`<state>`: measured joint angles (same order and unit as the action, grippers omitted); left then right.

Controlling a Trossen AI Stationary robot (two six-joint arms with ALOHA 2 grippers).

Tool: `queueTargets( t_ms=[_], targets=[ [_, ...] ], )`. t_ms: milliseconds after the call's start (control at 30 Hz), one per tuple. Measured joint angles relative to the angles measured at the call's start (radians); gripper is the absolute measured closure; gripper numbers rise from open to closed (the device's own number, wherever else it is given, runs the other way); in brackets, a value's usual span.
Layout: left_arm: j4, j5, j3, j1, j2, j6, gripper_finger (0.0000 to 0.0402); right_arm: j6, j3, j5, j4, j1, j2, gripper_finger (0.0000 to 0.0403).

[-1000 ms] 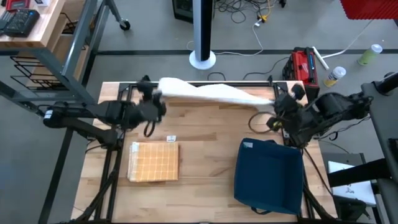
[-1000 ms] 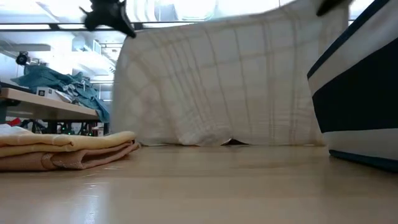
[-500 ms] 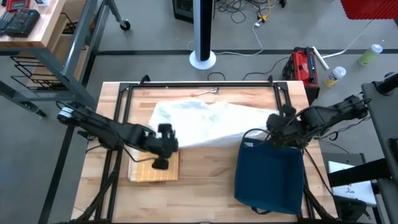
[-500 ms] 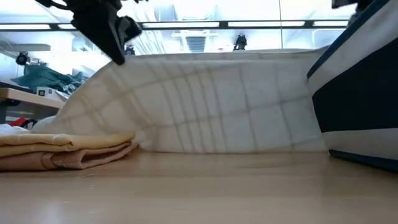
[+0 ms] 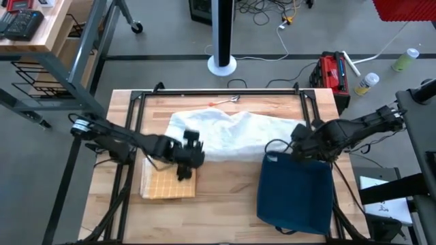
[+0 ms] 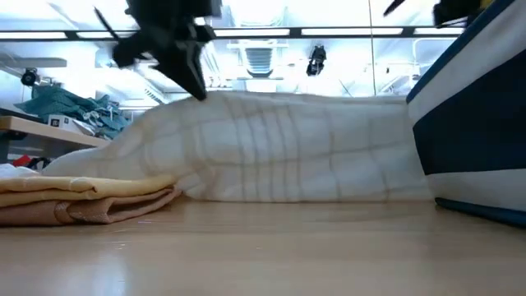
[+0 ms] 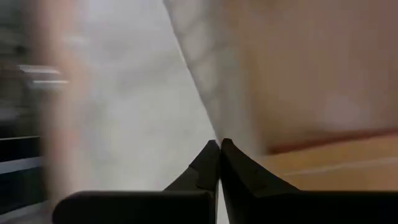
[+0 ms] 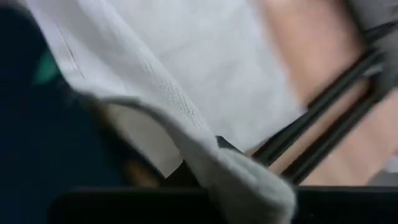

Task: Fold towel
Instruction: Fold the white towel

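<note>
I see the white towel (image 5: 231, 136) held stretched between my grippers over the middle of the worktop (image 5: 225, 197), toward its far edge. My left gripper (image 5: 185, 160) sits at the towel's left end, jaws closed on a pinch of its edge, above the far right corner of the folded yellow cloth (image 5: 167, 178) near the worktop's left edge. My right gripper (image 5: 298, 144) is at the towel's right end, jaws closed on that edge, beside the far corner of the dark blue bin (image 5: 293, 190) on the worktop's right side. In the low view the towel (image 6: 288, 148) rests on the wood between the folded cloth and the bin.
</note>
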<state>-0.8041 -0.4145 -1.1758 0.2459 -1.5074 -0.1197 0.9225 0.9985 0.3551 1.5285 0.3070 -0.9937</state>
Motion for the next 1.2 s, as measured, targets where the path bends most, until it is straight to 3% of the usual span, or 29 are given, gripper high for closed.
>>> queueTargets(
  t_ms=[67, 300, 467, 567, 800, 1033, 1200],
  targets=[
    [0.005, -0.088, -0.005, -0.061, 0.011, -0.107, 0.0401, 0.012, 0.0, 0.106, 0.004, -0.027, -0.013, 0.0403],
    [0.049, -0.077, 0.029, -0.385, 0.018, -0.257, 0.0401, 0.025, -0.006, 0.297, -0.026, -0.151, -0.033, 0.0403],
    [0.224, 0.139, 0.07, -0.561, 0.013, -0.388, 0.0401, -0.024, -0.018, 0.331, -0.04, -0.253, -0.057, 0.0403],
    [0.35, 0.222, 0.086, -0.616, 0.006, -0.444, 0.0401, -0.033, -0.028, 0.335, -0.058, -0.309, -0.083, 0.0403],
    [0.387, 0.184, 0.086, -0.658, 0.0, -0.527, 0.0401, -0.082, -0.063, 0.35, -0.08, -0.41, -0.173, 0.0403],
    [0.181, 0.113, 0.098, -0.727, -0.001, -0.496, 0.0373, -0.164, -0.067, 0.363, -0.086, -0.456, -0.227, 0.0403],
    [0.089, 0.187, 0.127, -0.815, 0.001, -0.43, 0.0347, -0.213, -0.066, 0.348, -0.095, -0.458, -0.23, 0.0403]
  ],
)
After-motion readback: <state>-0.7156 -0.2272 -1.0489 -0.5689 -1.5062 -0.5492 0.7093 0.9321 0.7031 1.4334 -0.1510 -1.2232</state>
